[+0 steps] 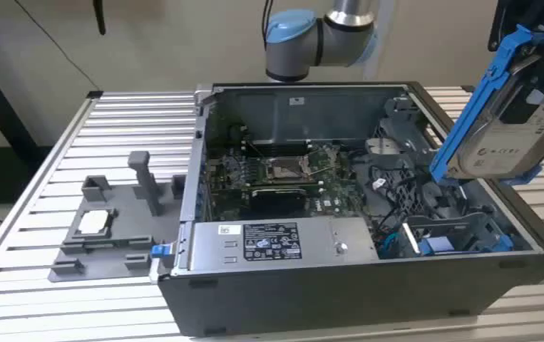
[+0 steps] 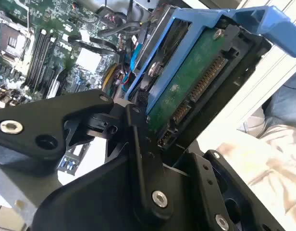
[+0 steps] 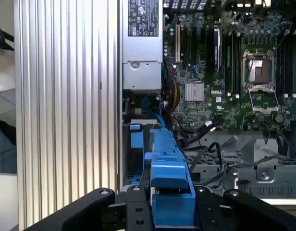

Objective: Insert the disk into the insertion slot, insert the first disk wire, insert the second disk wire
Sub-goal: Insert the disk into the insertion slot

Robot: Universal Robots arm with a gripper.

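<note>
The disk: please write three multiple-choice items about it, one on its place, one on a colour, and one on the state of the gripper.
1. Where is the disk?
A. On the grey fixture tray.
B. In the air above the computer case, at the exterior view's right.
C. Lying on the motherboard.

2. What colour is the carrier around the disk?
A. Red.
B. Blue.
C. Yellow.

3. How is the gripper?
A. Open and empty.
B. Shut on a cable.
C. Shut on the disk.

Answers:
1 B: the exterior view shows it held above the case's edge.
2 B: the frame is blue in every view.
3 C: in the first wrist view the gripper closes on the carrier from both sides.
</note>
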